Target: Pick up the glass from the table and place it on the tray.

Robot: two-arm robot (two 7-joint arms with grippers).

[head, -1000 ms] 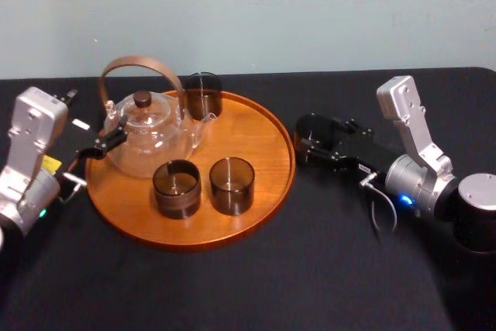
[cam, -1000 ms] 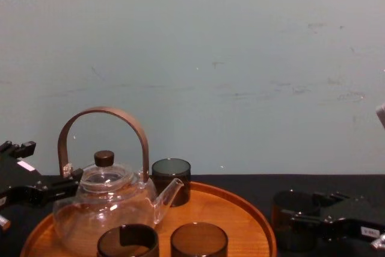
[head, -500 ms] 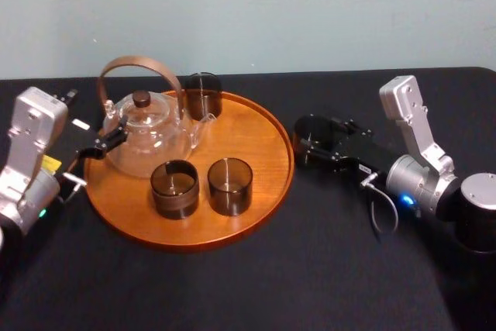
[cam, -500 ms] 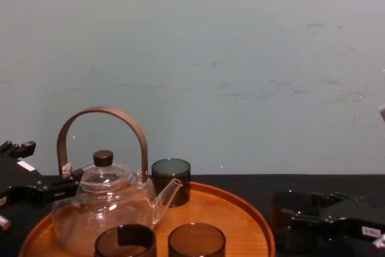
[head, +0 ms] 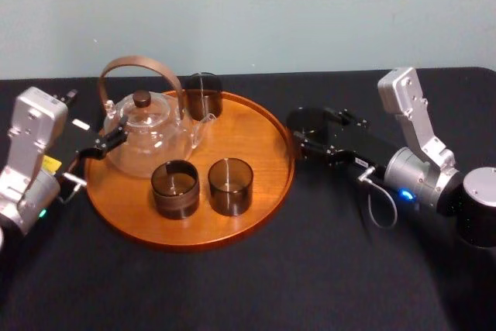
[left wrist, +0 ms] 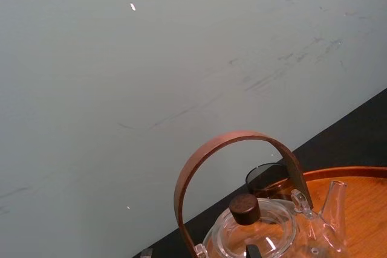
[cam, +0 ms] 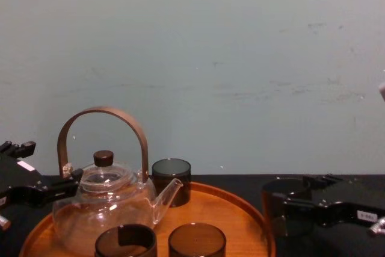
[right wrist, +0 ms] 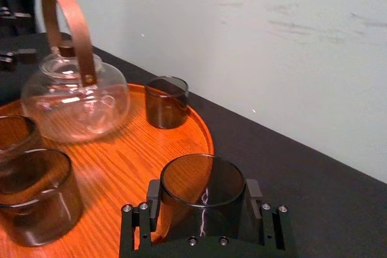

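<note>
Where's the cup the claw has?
Head view: the dark smoky glass cup is in the right claw, just right of the round orange wooden tray.

teapot (head: 147, 136) on tray (head: 260, 141), glass (head: 307, 123) beside right rim

The right gripper (right wrist: 204, 197) covers the lower part of the glass (right wrist: 202, 176) in the right wrist view, so its base and what lies under it cannot be told. The chest view's bottom edge cuts off the front left cup (cam: 125, 240), the front right cup (cam: 197, 239) and the near part of the tray (cam: 237, 209). In the left wrist view the teapot (left wrist: 260, 234) is cut off low and hides part of the back cup (left wrist: 266, 178). Whether the left gripper (head: 108, 142) touches the teapot is unclear.
</note>
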